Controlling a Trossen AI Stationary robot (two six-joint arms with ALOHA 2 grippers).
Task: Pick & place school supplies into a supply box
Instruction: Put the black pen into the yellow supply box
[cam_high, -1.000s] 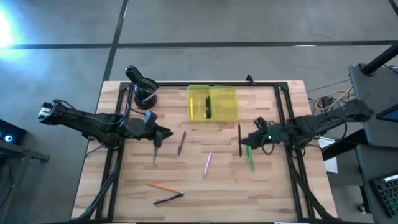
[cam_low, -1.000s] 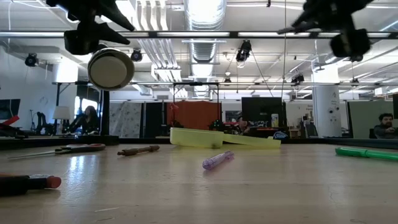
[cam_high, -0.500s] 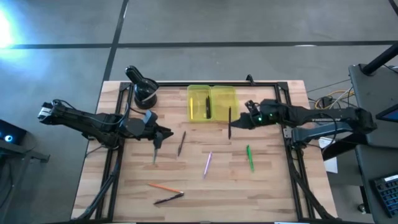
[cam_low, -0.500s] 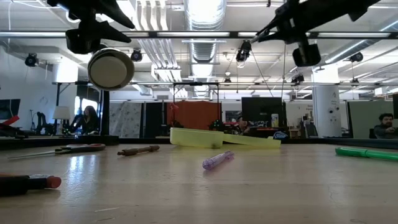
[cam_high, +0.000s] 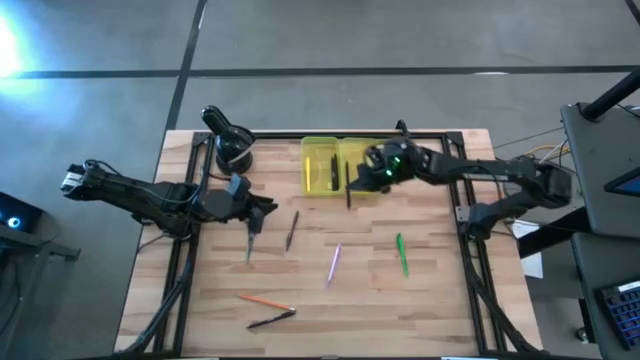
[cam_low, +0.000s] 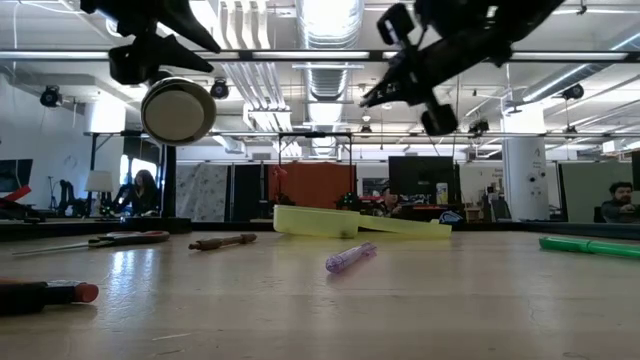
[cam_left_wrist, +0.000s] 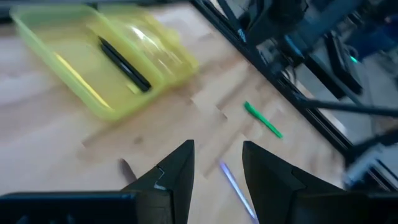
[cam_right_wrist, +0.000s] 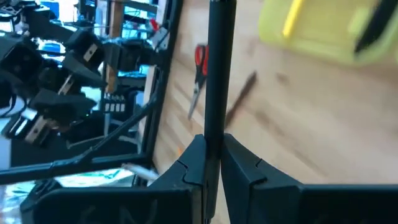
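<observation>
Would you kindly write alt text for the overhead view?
The right gripper holds a dark pen over the yellow supply box, which already contains pens. The left gripper waits over the table, where scattered pens and scissors remain.

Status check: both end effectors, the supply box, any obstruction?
Right end effector shut on black pen over supply box. Left end effector open, idle. Nothing blocking.

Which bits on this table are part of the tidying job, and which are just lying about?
Part of the job:
- yellow supply box
- black pen in the right pincer
- green pen
- purple pen
- scissors

Lying about:
- black round holder
</observation>
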